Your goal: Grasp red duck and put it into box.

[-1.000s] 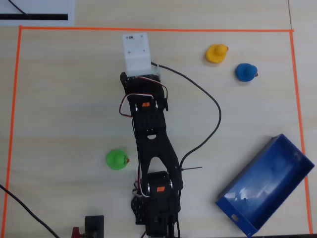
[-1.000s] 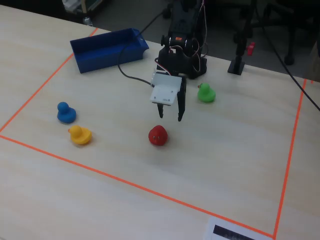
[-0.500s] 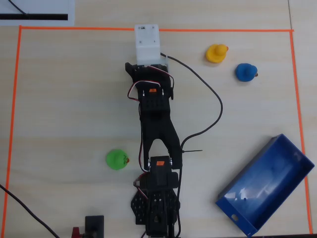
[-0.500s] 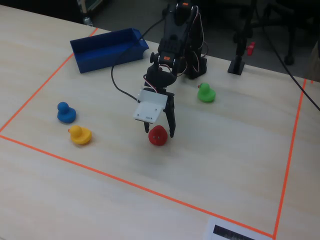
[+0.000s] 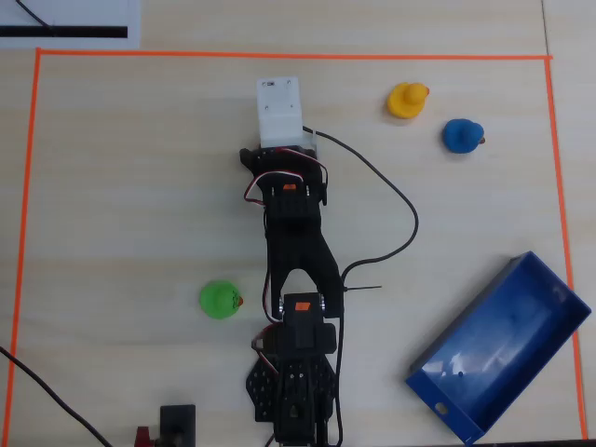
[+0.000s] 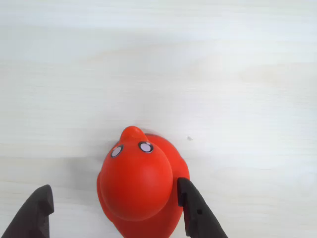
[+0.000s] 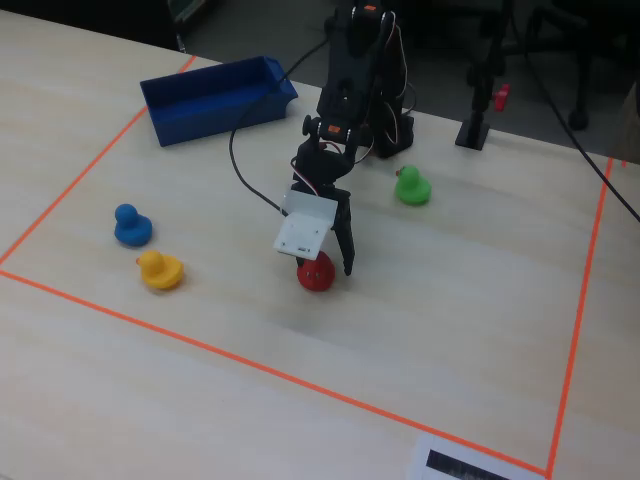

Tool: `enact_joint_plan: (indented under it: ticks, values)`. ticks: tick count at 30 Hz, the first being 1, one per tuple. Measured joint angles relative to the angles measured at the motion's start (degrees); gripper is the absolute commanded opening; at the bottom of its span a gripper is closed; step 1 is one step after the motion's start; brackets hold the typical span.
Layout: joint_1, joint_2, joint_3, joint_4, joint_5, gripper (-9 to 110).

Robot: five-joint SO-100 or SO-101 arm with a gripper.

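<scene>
The red duck (image 6: 138,188) sits on the table between my gripper's (image 6: 115,202) two black fingers, beak pointing away from me. The gripper is open; the right finger (image 6: 192,206) is against the duck's side and the left finger (image 6: 37,210) stands apart from it. In the fixed view the duck (image 7: 316,273) lies under the lowered gripper (image 7: 322,264). In the overhead view the duck is hidden beneath the white wrist housing (image 5: 280,112). The blue box (image 5: 507,340) lies empty at the lower right there, and at the far left in the fixed view (image 7: 215,95).
A yellow duck (image 5: 407,100) and a blue duck (image 5: 462,136) sit near each other; a green duck (image 5: 220,299) sits beside the arm base. Orange tape (image 5: 279,55) frames the work area. A black cable (image 5: 400,200) loops beside the arm.
</scene>
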Motion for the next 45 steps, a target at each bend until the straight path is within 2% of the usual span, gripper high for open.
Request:
enact_joint_plan:
  ticks: [11, 13, 15, 18, 30, 33, 38, 42, 45]
  values:
    - [-0.09, -3.16, -0.26, -2.99, -0.35, 32]
    - [0.00, -4.31, -1.14, -3.34, -0.44, 25]
    - [0.35, -5.10, -1.93, -3.34, -0.44, 9]
    - [0.70, -5.63, -2.55, -3.34, -0.09, 0]
    - [2.46, -5.63, -3.52, -2.72, -1.23, 0]
    - [3.08, -2.81, -4.04, 2.99, -0.35, 0]
    - [7.12, 5.27, -13.62, 23.03, 4.39, 0]
    - [12.66, 10.11, -22.94, 37.35, 6.06, 0]
    - [18.63, 12.66, -26.63, 42.89, 5.98, 0]
